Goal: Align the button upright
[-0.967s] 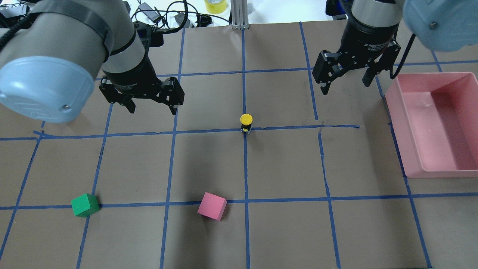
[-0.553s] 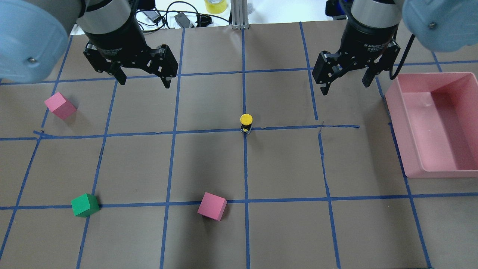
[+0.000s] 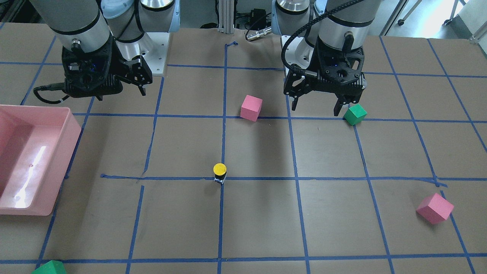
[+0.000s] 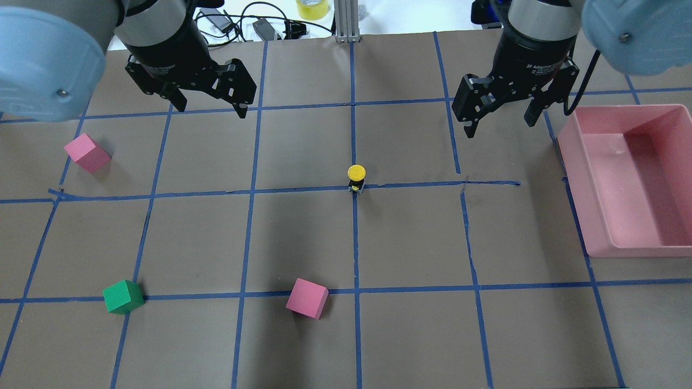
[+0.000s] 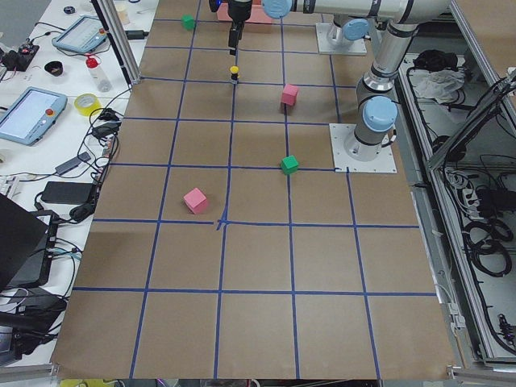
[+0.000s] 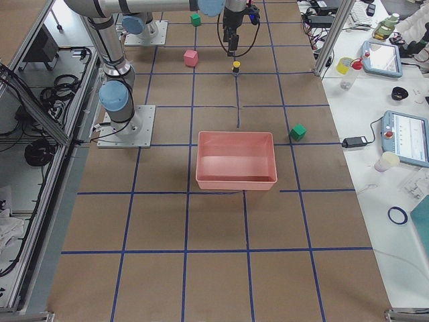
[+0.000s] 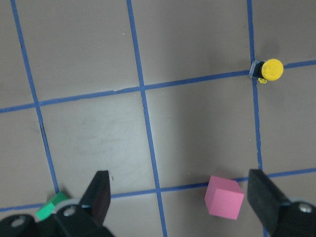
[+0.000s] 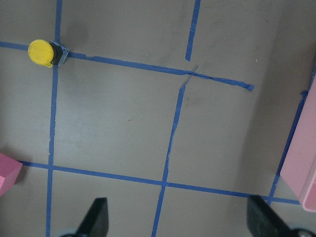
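Observation:
The button [image 4: 356,177] stands upright at the table's middle on a crossing of blue tape lines, yellow cap on top. It also shows in the front view [image 3: 219,172], the left wrist view [image 7: 268,70] and the right wrist view [image 8: 44,53]. My left gripper [image 4: 212,108] hangs open and empty above the table, far left of the button. My right gripper [image 4: 500,127] hangs open and empty, far right of it. Neither touches anything.
A pink bin [image 4: 581,189] lies at the right edge. A pink cube [image 4: 307,297] and a green cube [image 4: 122,296] sit near the front. Another pink cube [image 4: 87,153] sits at the left. A further green cube [image 3: 49,267] lies at the far side.
My left arm has drawn back and to the left, away from the button, uncovering the pink cube at the left. The right arm and the button have not moved.

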Robot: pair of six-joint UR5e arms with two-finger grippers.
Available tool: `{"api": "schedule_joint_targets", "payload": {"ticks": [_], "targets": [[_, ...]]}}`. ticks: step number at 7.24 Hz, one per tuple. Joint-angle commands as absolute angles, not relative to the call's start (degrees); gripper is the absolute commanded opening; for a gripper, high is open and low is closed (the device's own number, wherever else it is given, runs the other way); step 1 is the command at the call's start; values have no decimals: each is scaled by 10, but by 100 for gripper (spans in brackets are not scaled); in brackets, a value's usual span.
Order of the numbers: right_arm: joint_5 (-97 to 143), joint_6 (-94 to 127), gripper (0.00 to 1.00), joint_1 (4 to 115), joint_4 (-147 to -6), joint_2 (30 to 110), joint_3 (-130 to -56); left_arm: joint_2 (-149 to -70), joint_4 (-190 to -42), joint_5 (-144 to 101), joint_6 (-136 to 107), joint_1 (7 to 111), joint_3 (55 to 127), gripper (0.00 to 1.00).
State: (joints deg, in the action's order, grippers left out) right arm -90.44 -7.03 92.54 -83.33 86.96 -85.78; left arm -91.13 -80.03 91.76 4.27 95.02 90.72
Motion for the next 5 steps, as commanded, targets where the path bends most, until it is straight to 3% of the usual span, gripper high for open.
{"api": "schedule_joint_targets", "payload": {"ticks": [1,5], "targets": [[-904,-70,100,925,-832,870,-858,-905,-826,920,44,930,912,100],[-905,-70,100,925,-832,870,-858,-902,-839,898,36,908,911,100]]}}
